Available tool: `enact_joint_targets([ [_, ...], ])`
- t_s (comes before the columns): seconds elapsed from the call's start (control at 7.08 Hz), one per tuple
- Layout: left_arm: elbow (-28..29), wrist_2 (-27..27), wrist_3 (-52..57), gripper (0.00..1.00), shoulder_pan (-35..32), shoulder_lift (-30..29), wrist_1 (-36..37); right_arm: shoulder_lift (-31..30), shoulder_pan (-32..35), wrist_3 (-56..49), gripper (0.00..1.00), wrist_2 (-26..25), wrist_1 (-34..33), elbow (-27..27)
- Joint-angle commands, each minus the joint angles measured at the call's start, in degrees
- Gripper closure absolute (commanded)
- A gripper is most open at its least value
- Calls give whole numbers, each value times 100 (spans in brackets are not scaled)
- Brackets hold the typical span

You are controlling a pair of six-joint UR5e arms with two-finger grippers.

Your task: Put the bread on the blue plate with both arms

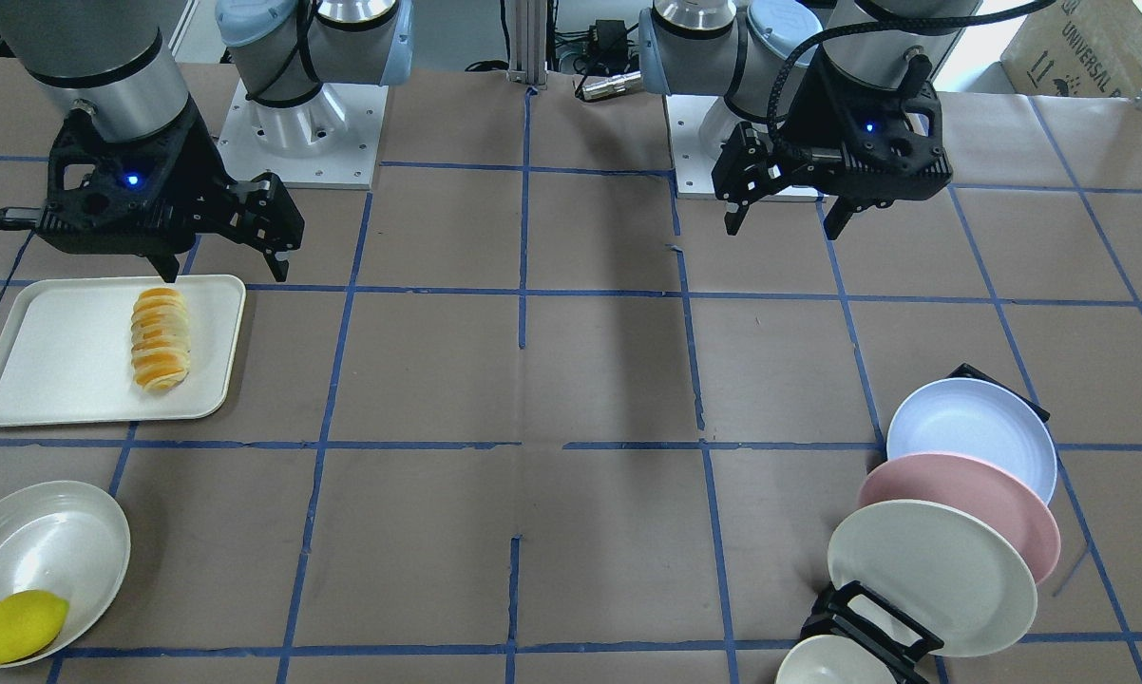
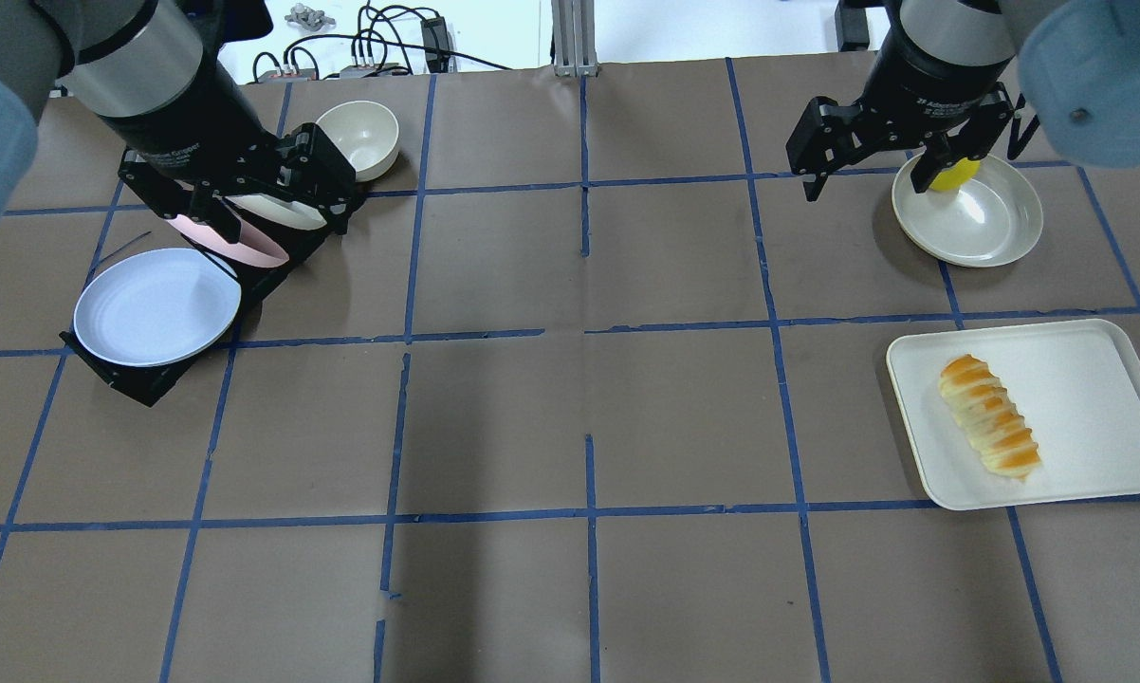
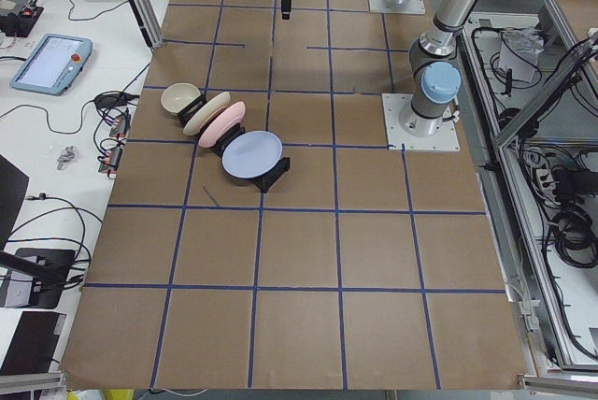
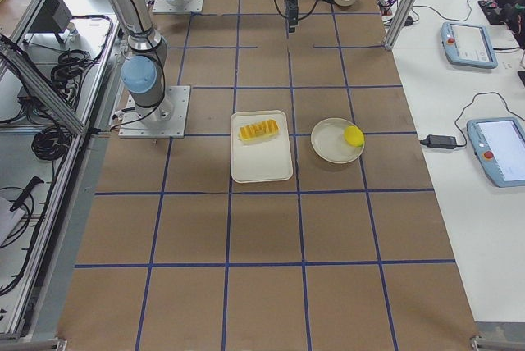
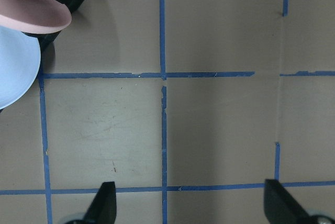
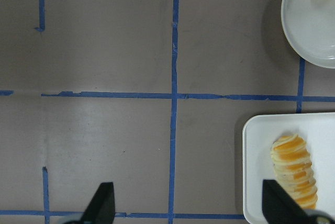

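Observation:
The bread [image 1: 161, 339] lies on a cream tray [image 1: 58, 351]; it also shows in the overhead view [image 2: 992, 415] and the right wrist view [image 6: 294, 171]. The blue plate [image 1: 972, 437] leans in a black rack at the end nearest the robot [image 2: 156, 306], and its edge shows in the left wrist view [image 5: 13, 67]. My right gripper [image 1: 224, 274] is open and empty, above the table beside the tray [image 2: 864, 188]. My left gripper [image 1: 783, 228] is open and empty, high over bare table.
A pink plate [image 1: 961, 494] and a cream-white plate [image 1: 927, 570] lean in the same rack, with a small bowl [image 2: 359, 138] beyond it. A white dish [image 1: 48, 551] holds a yellow lemon [image 1: 17, 625] near the tray. Brown paper with blue tape lines covers the table.

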Motion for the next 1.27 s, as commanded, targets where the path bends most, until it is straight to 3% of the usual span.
enact_joint_targets([
  [0.0,-24,0,0,0,0,0,0,8,-1,-9,0,-21,0,9],
  [0.57,19,35,9,0,0,26,-122,17,-115,-270,1,-56,-96,131],
  [0.85,81,272,9,0,0,0,-352,297,-1015,-1428,4,-4,-366,297],
  [0.99,55,316,44,0,0,17,-360,333,-1560,-2224,8,14,-561,699],
  [1.13,46,482,305,0,35,17,-360,333,-1957,-2789,8,-21,-1154,1321],
])
